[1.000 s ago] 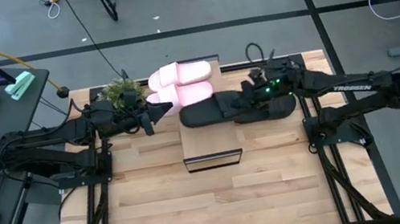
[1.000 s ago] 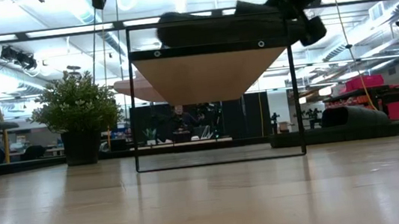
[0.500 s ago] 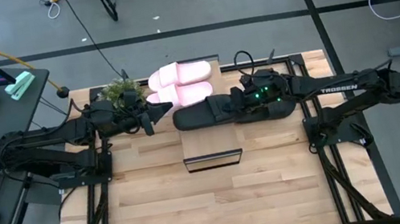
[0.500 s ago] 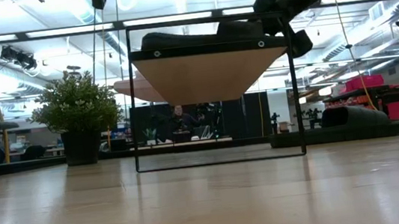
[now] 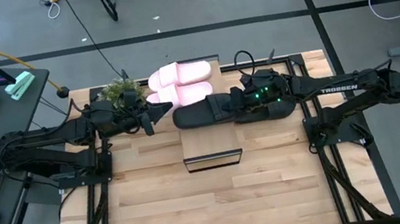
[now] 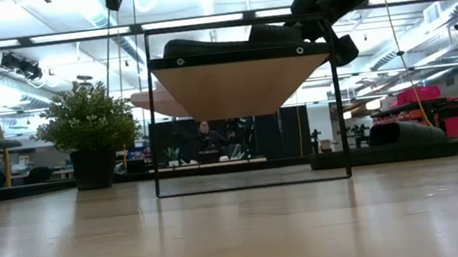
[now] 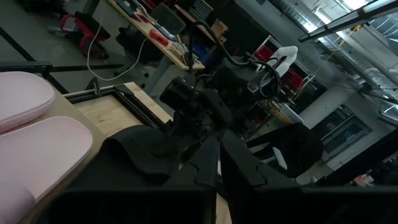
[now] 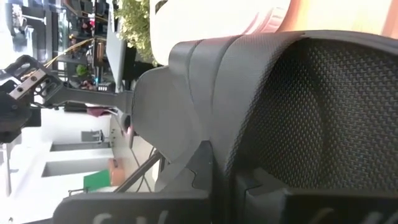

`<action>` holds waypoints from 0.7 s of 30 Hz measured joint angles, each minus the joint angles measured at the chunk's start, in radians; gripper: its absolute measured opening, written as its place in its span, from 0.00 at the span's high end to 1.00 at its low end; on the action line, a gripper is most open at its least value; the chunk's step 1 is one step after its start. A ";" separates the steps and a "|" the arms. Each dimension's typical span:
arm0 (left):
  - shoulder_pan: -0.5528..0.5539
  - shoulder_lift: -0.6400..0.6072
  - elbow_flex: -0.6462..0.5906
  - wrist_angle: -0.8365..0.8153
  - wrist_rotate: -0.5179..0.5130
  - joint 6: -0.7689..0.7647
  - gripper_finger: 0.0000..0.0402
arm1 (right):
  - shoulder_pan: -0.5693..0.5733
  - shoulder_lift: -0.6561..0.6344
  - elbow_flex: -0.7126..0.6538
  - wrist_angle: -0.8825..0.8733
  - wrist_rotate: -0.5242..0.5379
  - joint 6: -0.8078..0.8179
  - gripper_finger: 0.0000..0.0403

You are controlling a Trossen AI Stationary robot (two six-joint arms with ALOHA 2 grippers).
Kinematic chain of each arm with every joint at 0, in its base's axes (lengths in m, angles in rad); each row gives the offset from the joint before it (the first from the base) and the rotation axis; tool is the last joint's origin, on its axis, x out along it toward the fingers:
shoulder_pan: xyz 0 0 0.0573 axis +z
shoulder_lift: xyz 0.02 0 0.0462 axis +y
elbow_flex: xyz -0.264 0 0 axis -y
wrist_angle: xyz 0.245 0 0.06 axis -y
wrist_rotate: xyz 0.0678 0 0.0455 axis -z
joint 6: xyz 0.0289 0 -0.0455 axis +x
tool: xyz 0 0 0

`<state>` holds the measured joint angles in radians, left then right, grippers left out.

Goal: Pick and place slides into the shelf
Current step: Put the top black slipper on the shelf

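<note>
a: the black slide (image 5: 204, 112) lies along the plank top of the shelf (image 5: 209, 138), just in front of the pink pair (image 5: 181, 84), which already sits on the shelf's far part. the second black slide (image 5: 273, 108) is on the bench (image 5: 224, 206) to the right of the shelf, close under the right arm.

b: and the right claw (image 5: 240, 100)?

a: it's at the strap end of the black slide on the shelf. in the right wrist view the dark fingers (image 8: 205, 171) sit right against the textured foam (image 8: 298, 112), so i read it as clamped on that slide. from table height the slide (image 6: 219, 45) looks to rest flat on the plank, its strap end near the right-hand post.

b: so the step in hand is the set-down?

a: i'd judge so. to do it well, make sure the sole is fully borne by the plank before the fingers part, part them only a little, then draw back toward the right so the strap isn't snagged and the slide isn't dragged off the edge.

b: the left claw (image 5: 157, 111)?

a: it waits at the shelf's left end, beside the small plant (image 5: 117, 91), near the toe of the black slide. its fingers are together. best it holds off while the right arm clears.
</note>
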<state>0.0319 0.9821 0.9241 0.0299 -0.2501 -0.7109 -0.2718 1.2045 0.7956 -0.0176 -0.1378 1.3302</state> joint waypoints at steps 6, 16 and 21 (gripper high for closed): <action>0.000 0.000 0.000 0.000 0.000 0.013 0.96 | 0.000 0.000 0.000 0.000 0.021 -0.011 0.97; 0.000 0.000 0.000 0.000 0.000 0.016 0.95 | 0.000 0.044 0.000 -0.001 0.006 -0.023 0.97; 0.000 0.000 0.000 0.000 0.000 0.016 0.95 | 0.000 0.059 0.000 -0.001 0.009 -0.025 0.97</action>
<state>0.0319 0.9821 0.9241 0.0296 -0.2502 -0.6948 -0.2718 1.2633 0.7956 -0.0185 -0.1284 1.3048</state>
